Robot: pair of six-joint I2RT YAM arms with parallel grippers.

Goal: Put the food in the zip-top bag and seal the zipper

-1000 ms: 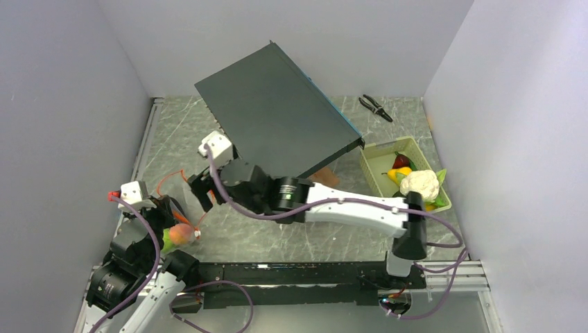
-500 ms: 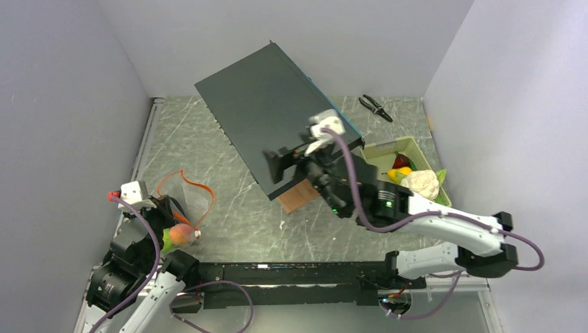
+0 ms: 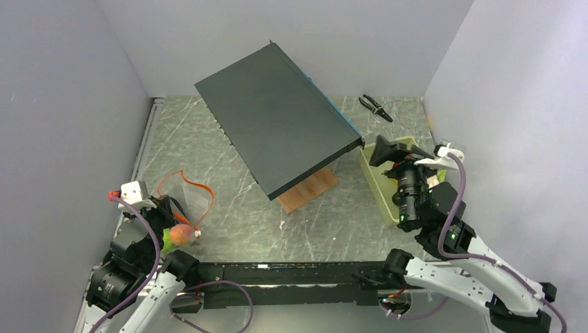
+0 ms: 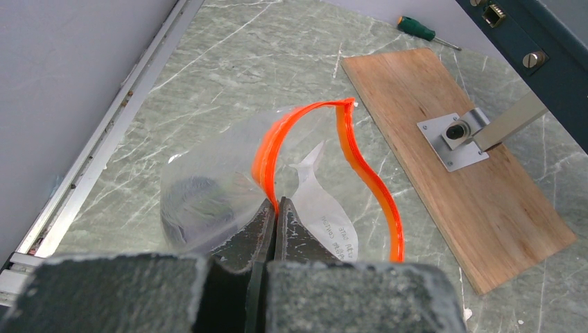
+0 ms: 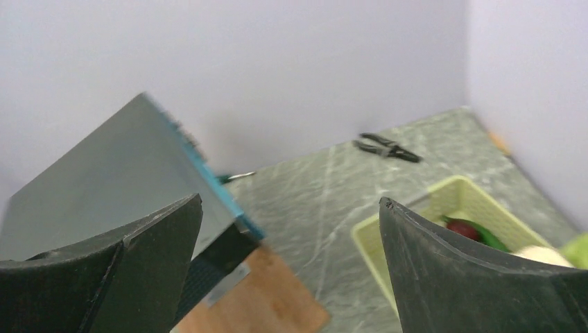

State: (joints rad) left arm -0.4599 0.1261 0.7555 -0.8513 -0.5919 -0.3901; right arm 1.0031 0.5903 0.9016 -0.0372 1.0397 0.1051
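Containers, two: one clear zip-top bag at near left, mouth gaping, its orange-red zipper pinched by the closed left gripper, one dark piece dimly visible inside; one pale green tray at right, holding one red piece and one white cauliflower, beneath the wide-open, empty right gripper. Just near of the bag, by the left arm: one orange piece, one green piece; whether they lie inside it cannot be told.
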